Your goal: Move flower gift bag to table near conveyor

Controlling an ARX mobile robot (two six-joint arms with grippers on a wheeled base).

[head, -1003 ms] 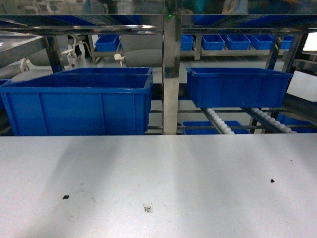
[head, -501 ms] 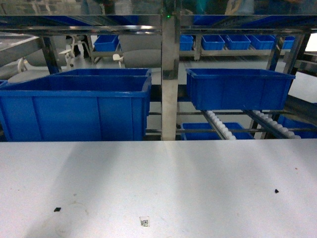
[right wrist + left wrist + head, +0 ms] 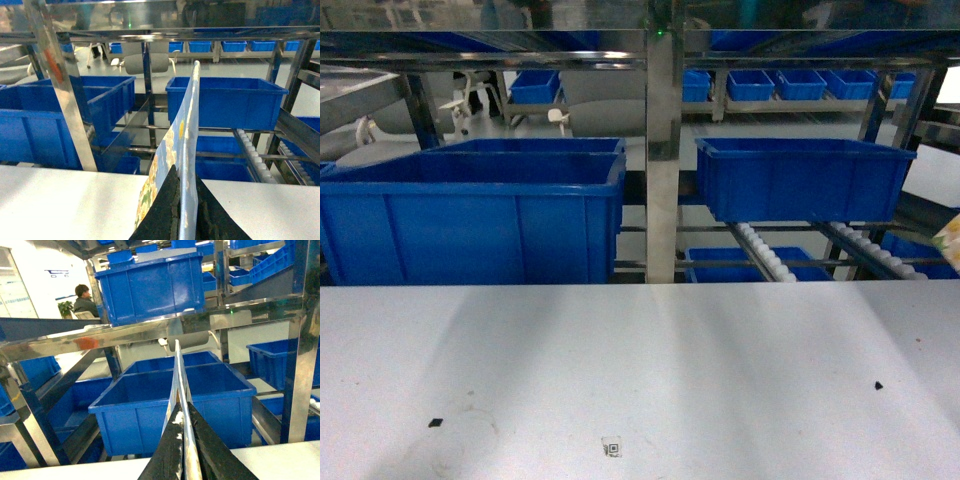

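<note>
The flower gift bag point(image 3: 156, 176) shows edge-on in the right wrist view, with its floral side facing left. My right gripper point(image 3: 185, 172) is shut on its lower edge, above the white-grey table point(image 3: 60, 200). A corner of the bag peeks in at the head view's right edge point(image 3: 950, 240). My left gripper point(image 3: 182, 410) is shut on a thin pale sheet point(image 3: 178, 367) that stands edge-on. Neither gripper itself shows in the head view. The conveyor point(image 3: 665, 150), a steel rack with white roller lanes point(image 3: 765, 255), stands right behind the table point(image 3: 640, 350).
Large blue bins sit on the rack: one at left point(image 3: 470, 215), one at right point(image 3: 800, 175), and more lower down and behind. A square code sticker point(image 3: 611, 447) and small black marks point(image 3: 877, 384) lie on the tabletop. A person point(image 3: 84, 301) sits far behind.
The head view shifted up a little early on, so the table edge sits lower. Since then a corner of the flower gift bag has come in at the right edge.
</note>
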